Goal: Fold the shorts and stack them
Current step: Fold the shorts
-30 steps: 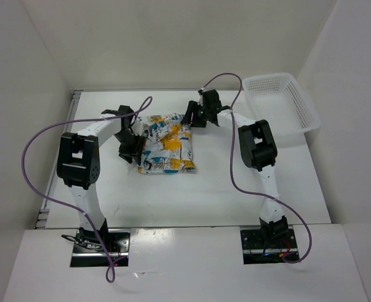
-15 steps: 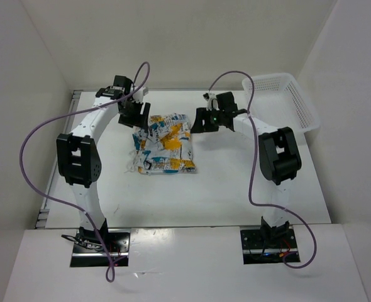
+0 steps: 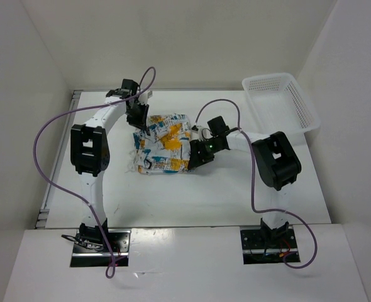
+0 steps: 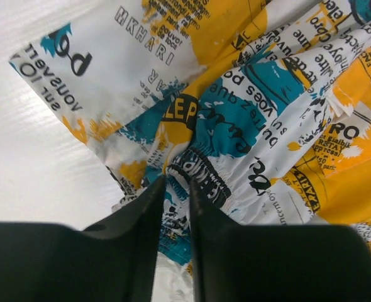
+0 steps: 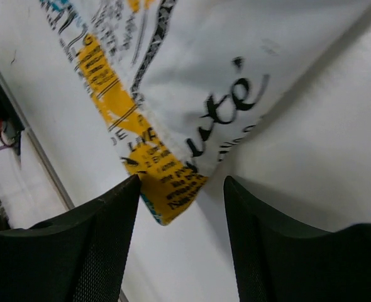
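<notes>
The shorts (image 3: pixel 165 146), white with teal, yellow-orange and black print, lie bunched in a rough rectangle on the white table. My left gripper (image 3: pixel 139 126) is at their far left corner. In the left wrist view the left gripper (image 4: pixel 178 179) is closed to a narrow slit, with the gathered elastic waistband (image 4: pixel 201 176) pinched at the tips. My right gripper (image 3: pixel 195 158) is at the near right corner. In the right wrist view the right gripper (image 5: pixel 179 189) is open, its fingers either side of a yellow corner of the shorts (image 5: pixel 173 182) that lies on the table.
A white plastic lattice basket (image 3: pixel 280 104) stands at the far right of the table (image 3: pixel 236 189). White walls close in the left, back and right. Purple cables loop over both arms.
My right gripper has come from the far right edge of the shorts down to their near right corner. My left gripper has moved from their left edge up to the far left corner, ruffling that side.
</notes>
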Available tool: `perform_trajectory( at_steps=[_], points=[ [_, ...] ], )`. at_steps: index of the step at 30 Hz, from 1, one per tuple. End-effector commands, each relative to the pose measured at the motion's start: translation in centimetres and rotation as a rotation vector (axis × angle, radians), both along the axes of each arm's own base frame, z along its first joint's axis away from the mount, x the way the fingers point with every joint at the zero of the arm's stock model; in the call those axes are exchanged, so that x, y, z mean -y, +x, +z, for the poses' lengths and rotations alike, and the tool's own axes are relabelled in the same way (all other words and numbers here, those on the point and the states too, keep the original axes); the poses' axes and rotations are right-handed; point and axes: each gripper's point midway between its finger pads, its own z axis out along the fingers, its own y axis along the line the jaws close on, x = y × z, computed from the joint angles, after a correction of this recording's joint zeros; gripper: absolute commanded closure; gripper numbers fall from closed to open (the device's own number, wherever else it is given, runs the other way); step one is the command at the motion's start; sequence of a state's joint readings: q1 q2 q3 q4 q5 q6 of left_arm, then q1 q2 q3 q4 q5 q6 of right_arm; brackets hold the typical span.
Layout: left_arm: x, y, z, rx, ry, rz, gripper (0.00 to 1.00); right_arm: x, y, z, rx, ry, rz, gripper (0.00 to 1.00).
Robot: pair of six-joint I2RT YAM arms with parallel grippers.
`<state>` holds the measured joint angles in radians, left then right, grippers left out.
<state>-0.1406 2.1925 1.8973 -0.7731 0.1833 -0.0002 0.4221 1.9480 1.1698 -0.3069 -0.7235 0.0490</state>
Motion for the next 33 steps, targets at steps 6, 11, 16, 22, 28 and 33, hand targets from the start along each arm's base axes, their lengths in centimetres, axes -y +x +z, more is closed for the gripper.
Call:
perform_trajectory(
  at_steps=[6,11,16,22,28,33],
  points=[
    [-0.8,2.6,1.1,0.087,0.033,0.028,0.79,-1.8,-1.8,0.8,-0.004,0.044,0.029,0.77],
    [-1.1,2.8,0.2,0.082,0.051,0.037,0.87,-1.0,-1.9,0.8,0.030,0.003,0.046,1.00],
    [-0.3,2.6,0.3,0.076,0.008,0.015,0.96,0.5,-4.2,0.8,0.020,-0.008,0.069,1.00],
    [1.1,2.3,0.5,0.070,-0.035,-0.018,1.00,2.3,-6.4,1.3,0.034,-0.011,0.074,1.00],
    [4.9,0.2,3.4,0.065,-0.180,-0.121,0.34,2.7,-6.5,1.5,0.067,-0.018,0.085,1.00],
    [7.1,-2.1,2.3,-0.005,-0.221,-0.175,0.29,2.8,-6.0,1.5,0.097,-0.031,0.091,1.00]
  ],
)
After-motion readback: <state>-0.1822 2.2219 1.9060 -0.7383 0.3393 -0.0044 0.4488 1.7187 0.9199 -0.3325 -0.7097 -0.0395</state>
